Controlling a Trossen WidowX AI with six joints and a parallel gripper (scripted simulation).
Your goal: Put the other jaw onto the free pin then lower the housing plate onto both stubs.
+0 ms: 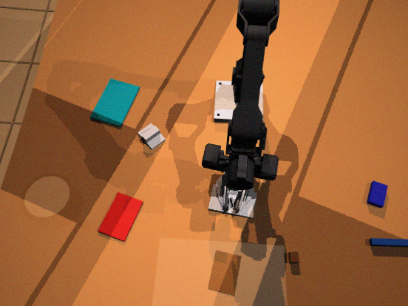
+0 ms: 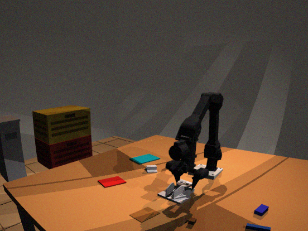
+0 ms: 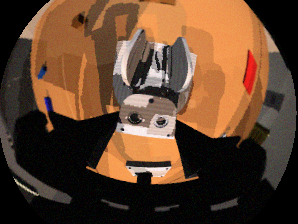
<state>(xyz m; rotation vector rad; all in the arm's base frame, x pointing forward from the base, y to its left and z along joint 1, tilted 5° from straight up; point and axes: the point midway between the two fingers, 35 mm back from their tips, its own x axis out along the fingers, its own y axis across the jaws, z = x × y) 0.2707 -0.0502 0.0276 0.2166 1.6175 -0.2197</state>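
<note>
The light housing plate point(image 2: 183, 183) point(image 3: 149, 111), with two round holes, is between the fingers of my gripper point(image 2: 186, 185) point(image 3: 147, 117), which is shut on it. The plate is over the rear part of the jaws, close above the base plate point(image 1: 213, 205) point(image 2: 164, 195); whether it touches the stubs I cannot tell. The left jaw point(image 3: 134, 62) and the right jaw point(image 3: 182, 65) stand side by side in the wrist view, their curved tips pointing away from the plate. The pins, stubs and gear teeth are hidden under the plate.
A teal plate point(image 1: 116, 103) point(image 2: 145, 158), a small ridged grey block point(image 1: 151, 136) point(image 2: 151, 168) and a red plate point(image 1: 120, 216) point(image 2: 112, 181) lie to the left. A dark blue block point(image 1: 377, 194) point(image 2: 261, 210), a blue bar point(image 1: 389, 242) and a small brown cube point(image 1: 293, 257) lie to the right.
</note>
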